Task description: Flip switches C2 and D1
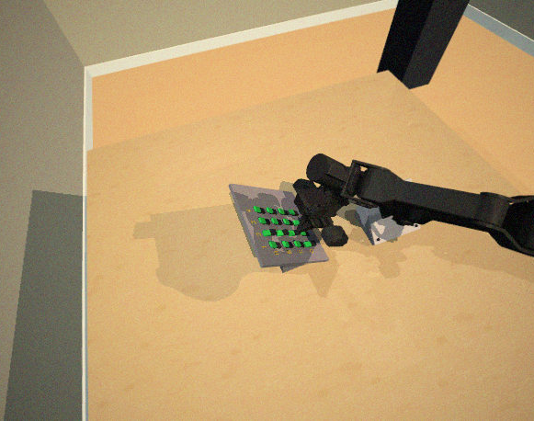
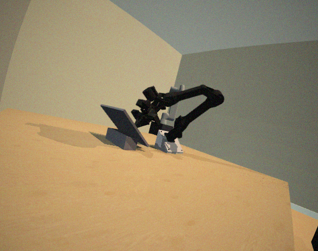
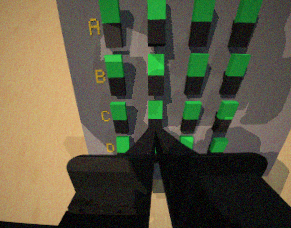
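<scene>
The grey panel [image 1: 270, 258] [image 2: 123, 120] [image 3: 75, 55] stands tilted, with four rows of green and black switches. My gripper [image 1: 301, 231] [image 2: 136, 126] [image 3: 154, 129] is shut and empty, its tips at the near, black end of switch C2 [image 1: 290, 233] [image 3: 155, 110]; whether they touch it I cannot tell. C2's green end faces row B. Switch D1 [image 1: 308, 244] [image 3: 122, 144] shows its green end left of the fingers; its near end is hidden behind the gripper. D2 is mostly hidden by the fingertips.
Switches C1 [image 3: 119, 111] and C3 [image 3: 192, 110] flank C2, and B2 [image 3: 155, 65] lies beyond it. A grey block [image 2: 115, 137] supports the panel from behind. The arm's white base plate [image 1: 377, 236] [image 2: 174, 148] stands near the panel's low edge.
</scene>
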`<control>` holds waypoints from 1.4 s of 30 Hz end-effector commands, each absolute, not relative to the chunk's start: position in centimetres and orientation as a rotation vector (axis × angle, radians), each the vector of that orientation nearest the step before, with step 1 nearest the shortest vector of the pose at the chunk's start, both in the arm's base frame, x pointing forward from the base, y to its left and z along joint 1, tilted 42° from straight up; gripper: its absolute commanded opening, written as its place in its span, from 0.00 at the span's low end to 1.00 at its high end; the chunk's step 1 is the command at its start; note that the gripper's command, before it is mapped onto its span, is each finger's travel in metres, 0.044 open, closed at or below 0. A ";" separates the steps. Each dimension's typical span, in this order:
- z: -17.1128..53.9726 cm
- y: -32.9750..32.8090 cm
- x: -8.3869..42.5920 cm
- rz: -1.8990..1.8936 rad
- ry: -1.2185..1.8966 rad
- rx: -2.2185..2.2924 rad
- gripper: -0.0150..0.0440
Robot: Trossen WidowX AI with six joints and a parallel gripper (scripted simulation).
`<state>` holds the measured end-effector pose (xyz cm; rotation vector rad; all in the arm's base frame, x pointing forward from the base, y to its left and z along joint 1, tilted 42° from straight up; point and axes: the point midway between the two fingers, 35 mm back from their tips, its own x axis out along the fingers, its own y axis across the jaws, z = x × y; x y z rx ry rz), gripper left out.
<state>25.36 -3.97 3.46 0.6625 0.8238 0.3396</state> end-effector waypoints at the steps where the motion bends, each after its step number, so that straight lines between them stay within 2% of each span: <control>1: 3.4 -4.0 25.4 0.334 0.826 0.663 0.25; 34: 3.1 -3.8 25.7 0.334 0.825 0.663 0.25; 42: 6.4 -7.1 22.1 0.339 0.855 0.657 0.25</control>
